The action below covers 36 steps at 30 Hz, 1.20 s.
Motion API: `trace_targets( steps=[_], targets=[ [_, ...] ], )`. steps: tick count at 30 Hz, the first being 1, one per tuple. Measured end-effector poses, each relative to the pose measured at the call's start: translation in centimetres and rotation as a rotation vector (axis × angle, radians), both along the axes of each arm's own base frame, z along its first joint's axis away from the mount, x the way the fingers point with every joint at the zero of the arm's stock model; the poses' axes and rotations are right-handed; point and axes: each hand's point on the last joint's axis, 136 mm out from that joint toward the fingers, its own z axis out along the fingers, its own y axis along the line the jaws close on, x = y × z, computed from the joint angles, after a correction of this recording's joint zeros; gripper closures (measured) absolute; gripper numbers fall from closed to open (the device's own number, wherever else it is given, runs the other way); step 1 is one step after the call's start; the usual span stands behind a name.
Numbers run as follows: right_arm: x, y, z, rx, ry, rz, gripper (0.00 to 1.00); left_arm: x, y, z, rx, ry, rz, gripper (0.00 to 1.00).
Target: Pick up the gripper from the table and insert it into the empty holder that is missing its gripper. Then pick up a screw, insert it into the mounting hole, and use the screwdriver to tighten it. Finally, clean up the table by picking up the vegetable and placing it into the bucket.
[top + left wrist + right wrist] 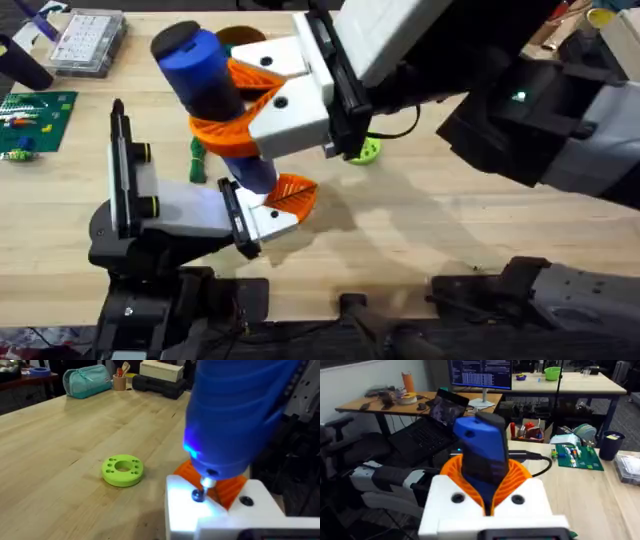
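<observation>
1. Right gripper (pixel 262 100) sits high over the middle of the table, its white fingers with orange ribbed pads (pixel 225 135) clamped around the blue screwdriver (pixel 205 75). The right wrist view shows the same hold: screwdriver (pixel 482 452) wedged between the orange pads (pixel 517 480).
2. Screwdriver is tilted, dark cap end toward the far left, bit end down toward the near side.
3. Left wrist view: screwdriver body (pixel 240 415) close up, a blue light glowing near its nose, metal bit (pixel 206 483) resting on a dark screw (pixel 198 495) in a white part (pixel 220 515) with orange beneath it.
4. Left gripper (pixel 275 205) lies low under the screwdriver, white finger and orange pad showing; I cannot tell whether it is open or closed.
5. Vegetable (pixel 197 160), dark green, lies on the table (pixel 420 230) just left of the screwdriver's lower end.
6. Bucket (pixel 240 40): orange with tan rim, at the far edge, partly hidden behind the screwdriver.
7. Lime-green disc (pixel 122 470) flat on the wood, apart from the white part; also seen from overhead (pixel 365 150).
</observation>
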Motion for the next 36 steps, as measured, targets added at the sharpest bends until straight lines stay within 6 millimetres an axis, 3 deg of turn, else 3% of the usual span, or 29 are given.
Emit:
trace_targets(
  steps=[36],
  targets=[
    [0.0,0.0,0.13,0.007,-0.013,-0.001,0.957,-0.01,0.0,0.0,0.0,0.0,0.0,0.984]
  ],
)
